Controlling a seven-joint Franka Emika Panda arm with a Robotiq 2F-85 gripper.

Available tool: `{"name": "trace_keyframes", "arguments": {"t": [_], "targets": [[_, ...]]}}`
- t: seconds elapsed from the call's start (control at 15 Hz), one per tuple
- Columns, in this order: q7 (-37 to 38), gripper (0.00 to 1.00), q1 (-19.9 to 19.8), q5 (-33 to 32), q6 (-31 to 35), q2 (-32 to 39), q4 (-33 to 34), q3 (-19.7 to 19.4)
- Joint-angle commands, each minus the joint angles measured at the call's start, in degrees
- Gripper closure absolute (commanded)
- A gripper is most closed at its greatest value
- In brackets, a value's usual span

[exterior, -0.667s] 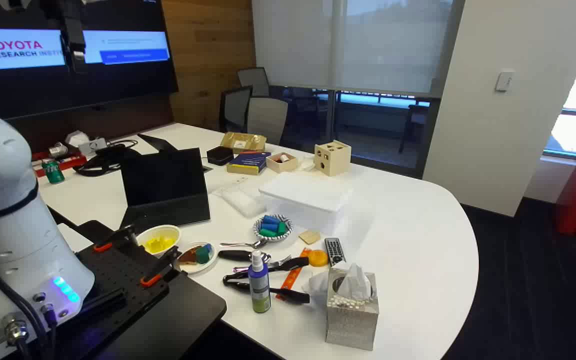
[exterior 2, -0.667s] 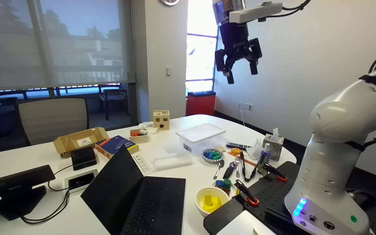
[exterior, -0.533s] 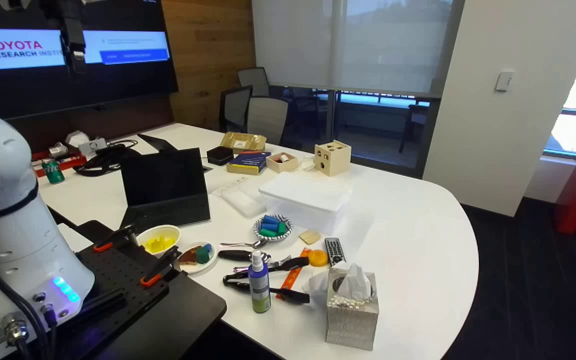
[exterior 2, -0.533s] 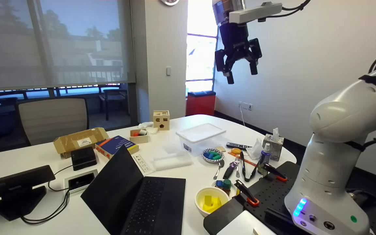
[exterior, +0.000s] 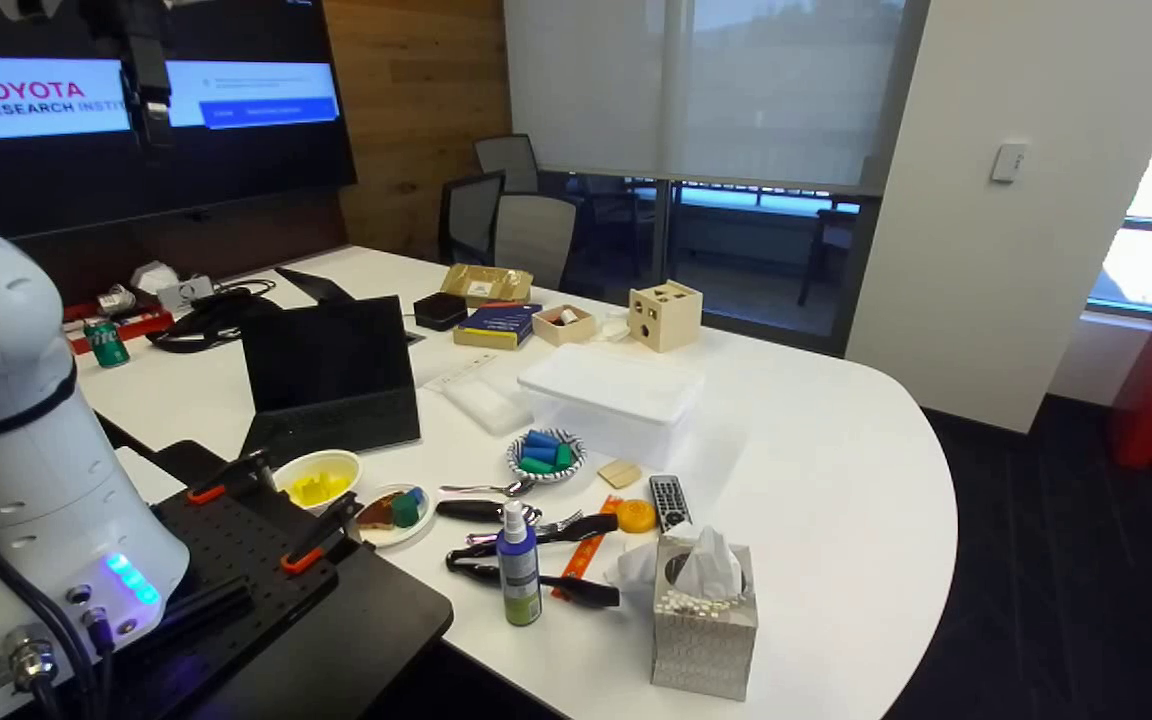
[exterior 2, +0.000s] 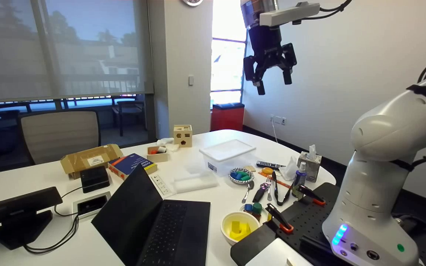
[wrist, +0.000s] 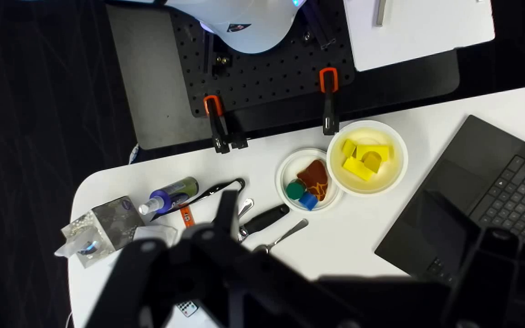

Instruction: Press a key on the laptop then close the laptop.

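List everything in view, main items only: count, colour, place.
table: 1, white, under most items
laptop: 1, black, open on table
white bowl: 1, white, beside laptop
plate: 1, white, beside white bowl
tub: 1, clear, white-lidded, on table
patterned bowl: 1, black-and-white, near tub
tissue box: 1, grey, on table
spray bottle: 1, blue and green, near tissue box
tongs: 1, black, near spray bottle
wooden cube: 1, tan, on table
cardboard box: 1, brown, on table
book or box: 1, blue and yellow, on table
can: 1, green, on table
wall screen: 1, black, beyond table
chairs: several, grey, behind table
arm: 1, white, beside table
end effector: 1, black, open above table
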Motion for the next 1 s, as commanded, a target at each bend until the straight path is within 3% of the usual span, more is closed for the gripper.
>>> {"name": "trace_keyframes", "arguments": {"t": [0.0, 0.47, 0.8, 0.93], "targets": [[0.35, 0.00, 0.65, -0.26, -0.05, 0.21, 0.09, -0.45], [0.35, 0.00, 0.65, -0.26, -0.05, 0.21, 0.09, -0.46], [-8.48, 0.00, 2.43, -2.01, 17.30, 17.11, 1.42, 1.79], [-12.46, 0.00, 0.76, -1.28, 22.66, 24.44, 2.51, 4.33]]}}
